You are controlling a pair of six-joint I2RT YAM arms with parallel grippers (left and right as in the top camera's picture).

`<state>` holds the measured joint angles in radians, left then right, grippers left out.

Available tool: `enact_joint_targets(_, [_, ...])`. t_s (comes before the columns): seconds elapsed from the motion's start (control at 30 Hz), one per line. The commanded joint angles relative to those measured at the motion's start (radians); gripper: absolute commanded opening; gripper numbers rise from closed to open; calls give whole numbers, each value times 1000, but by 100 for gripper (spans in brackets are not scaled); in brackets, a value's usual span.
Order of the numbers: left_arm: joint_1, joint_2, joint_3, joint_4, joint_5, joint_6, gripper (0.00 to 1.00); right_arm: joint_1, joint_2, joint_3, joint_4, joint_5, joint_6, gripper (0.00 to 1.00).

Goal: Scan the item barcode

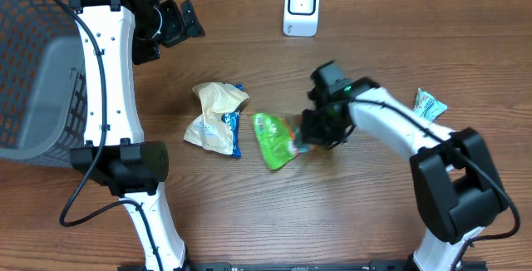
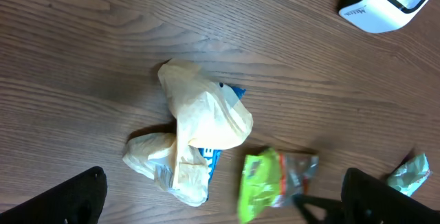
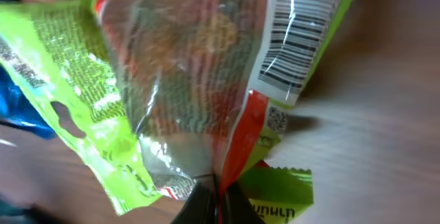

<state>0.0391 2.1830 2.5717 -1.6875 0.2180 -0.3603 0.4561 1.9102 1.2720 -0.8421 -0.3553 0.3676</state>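
Note:
A green and clear snack packet [image 1: 270, 138] lies on the wooden table at the centre. My right gripper [image 1: 309, 136] is shut on its right end. In the right wrist view the fingers [image 3: 206, 203] pinch the packet's [image 3: 137, 80] red and green seam, and a barcode [image 3: 295, 38] faces the camera at the upper right. The white scanner [image 1: 301, 7] stands at the back of the table. My left gripper [image 1: 179, 22] hangs open above the back left, holding nothing. The left wrist view looks down on the packet [image 2: 260, 183] and the scanner [image 2: 392, 1].
A crumpled beige and blue bag [image 1: 216, 117] lies just left of the packet, also seen in the left wrist view [image 2: 199, 135]. A small teal packet [image 1: 430, 105] lies at the right. A grey mesh basket [image 1: 33, 88] stands at the left edge.

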Motion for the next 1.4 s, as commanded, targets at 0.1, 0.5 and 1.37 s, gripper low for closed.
enact_joint_targets(0.1, [-8, 5, 0, -2, 11, 16, 100, -48, 3, 57, 32, 401, -395, 20])
enact_joint_targets(0.5, [-8, 5, 0, -2, 11, 16, 100, -42, 3, 409, -232, 145, -113, 59])
enact_joint_targets(1.37, [-8, 5, 0, -2, 11, 16, 100, 114, 27, -6, 116, 277, 683, 91])
